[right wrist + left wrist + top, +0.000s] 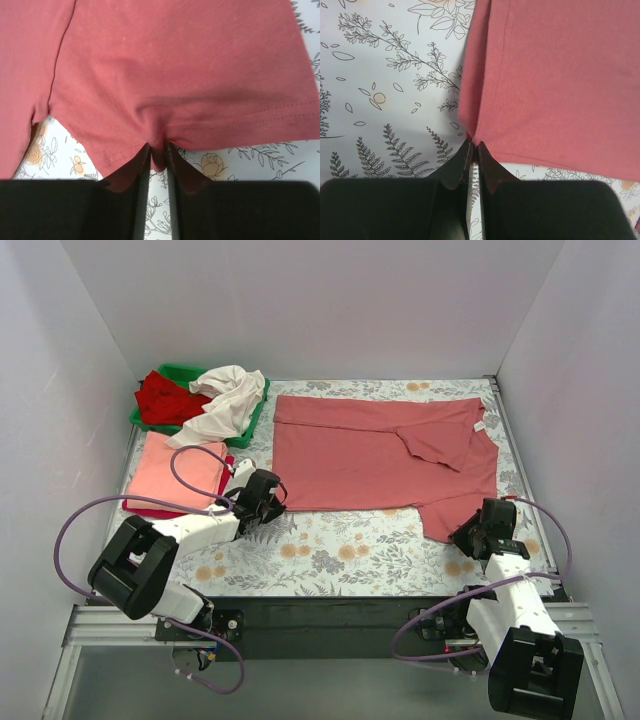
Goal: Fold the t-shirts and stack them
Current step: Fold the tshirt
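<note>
The dusty-rose t-shirt (380, 455) lies spread on the flowered table, one sleeve folded in at its right, a white label near its far right edge. My left gripper (272, 498) is shut on the shirt's near left corner (475, 134). My right gripper (478, 530) is shut on the hem of the near right sleeve (160, 145), cloth bunched between the jaws. A folded salmon-pink t-shirt (178, 472) lies on a folded red one at the left. A red t-shirt (165, 400) and a cream-white one (222, 400) lie crumpled in the bin.
The green plastic bin (250, 425) stands at the back left corner. White walls enclose the table on three sides. The flowered table cover (330, 550) shows bare along the near edge between the arms.
</note>
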Controlling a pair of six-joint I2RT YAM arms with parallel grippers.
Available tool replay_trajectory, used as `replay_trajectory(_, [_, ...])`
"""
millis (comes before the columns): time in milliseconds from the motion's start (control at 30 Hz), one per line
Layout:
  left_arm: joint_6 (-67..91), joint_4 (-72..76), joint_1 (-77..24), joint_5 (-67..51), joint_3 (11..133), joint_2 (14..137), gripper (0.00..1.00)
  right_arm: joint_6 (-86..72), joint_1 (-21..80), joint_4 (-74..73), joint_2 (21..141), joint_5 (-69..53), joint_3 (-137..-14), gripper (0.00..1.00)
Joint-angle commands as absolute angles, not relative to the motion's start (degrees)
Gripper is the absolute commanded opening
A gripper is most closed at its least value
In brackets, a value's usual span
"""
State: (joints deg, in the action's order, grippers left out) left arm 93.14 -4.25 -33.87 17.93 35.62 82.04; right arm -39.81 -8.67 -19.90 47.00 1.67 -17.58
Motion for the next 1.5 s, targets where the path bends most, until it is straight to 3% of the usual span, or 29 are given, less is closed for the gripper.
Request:
replay_trajectory(0, [92.20,-4.74,-33.57,20.92,35.59,79.54,0.00,-38.24,-8.96,-17.76,47.81,6.15,-16.70,0.22])
replay_trajectory(133, [92.11,-5.01,-33.66,20.92,35.68,79.45,0.00,-35.86,-8.96,-15.65,48.60,5.02,-17.40,0.01])
replay_trajectory(500, [90.97,-6.15,-32.26,16.26,40.25,80.95,0.00,-29.89,-8.88,-14.94,48.07,0.44,-24.87,0.01])
replay_trajectory(1467, [83.06,-7.56,-23.12,11.43,62.04,96.58,0.00,-29.36,-5.19,-14.24,78.21,-2.46,-60.53,0.01])
